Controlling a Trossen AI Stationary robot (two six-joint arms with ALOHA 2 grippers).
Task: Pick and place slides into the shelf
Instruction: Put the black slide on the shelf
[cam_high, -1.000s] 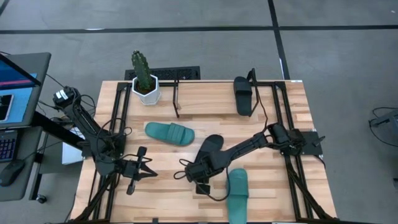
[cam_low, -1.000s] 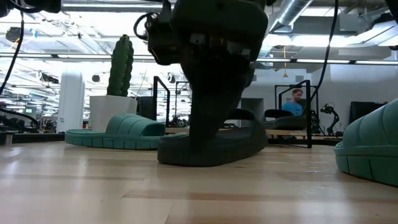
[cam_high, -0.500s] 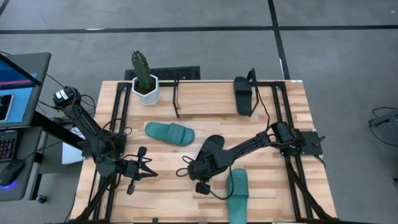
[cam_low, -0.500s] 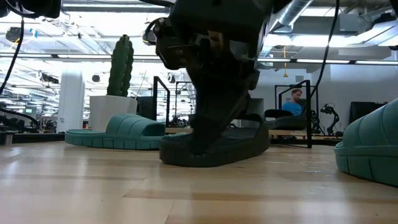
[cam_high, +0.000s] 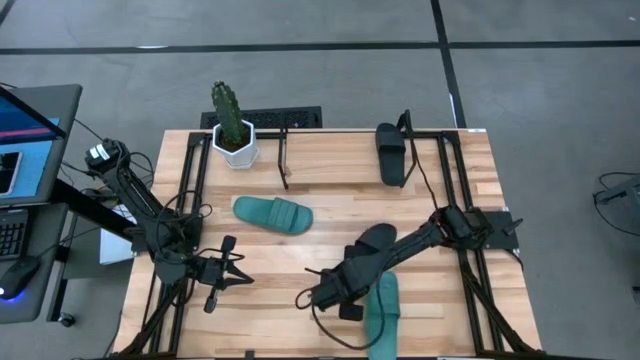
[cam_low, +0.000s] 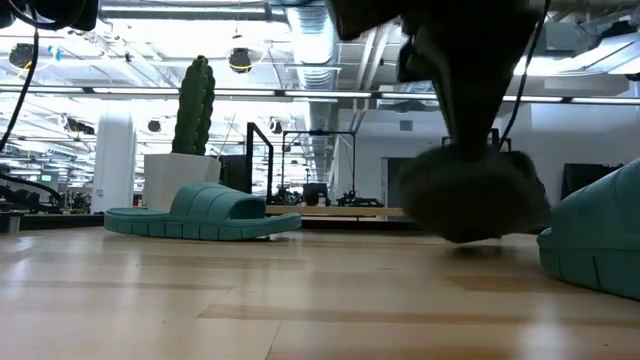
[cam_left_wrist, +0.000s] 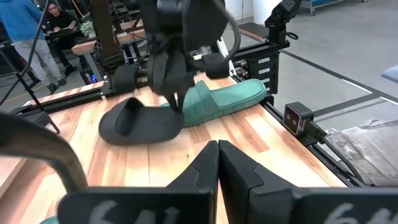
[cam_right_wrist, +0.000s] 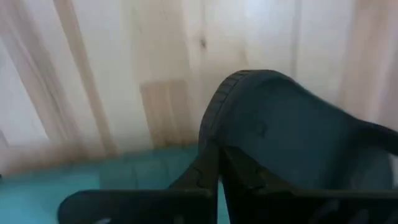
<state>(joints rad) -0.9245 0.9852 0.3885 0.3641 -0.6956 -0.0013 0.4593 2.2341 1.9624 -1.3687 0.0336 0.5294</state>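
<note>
My right gripper (cam_high: 346, 280) points down near the table's front, shut on a black slide (cam_high: 374, 240) that hangs clear of the wood (cam_low: 470, 205). A teal slide (cam_high: 381, 310) lies flat just beneath and beside it. A second teal slide (cam_high: 272, 214) lies sole-down at mid-table. Another black slide (cam_high: 391, 155) rests at the right end of the shelf (cam_high: 284, 158) at the far edge. My left gripper (cam_high: 232, 272) waits shut at the front left, touching nothing. My right gripper pinches the black slide's sole rim (cam_left_wrist: 179, 112) between its two fingers, near the strapless end. The fingers (cam_left_wrist: 169, 87) come from above, pointing down. The slide hangs roughly level below them, strap side up, lifted clear of the table.
A cactus in a white pot (cam_high: 233, 128) stands at the far left, next to the shelf. Black arm rails (cam_high: 190, 190) run along both table sides. Bare wood lies between the mid-table teal slide and the shelf. People sit in the room beyond (cam_left_wrist: 37, 25).
My right gripper has risen and shifted toward the table's right and near edges, taking the black slide with it. The slide, which rested on the wood, now hangs clear above it, close to the front teal slide.
</note>
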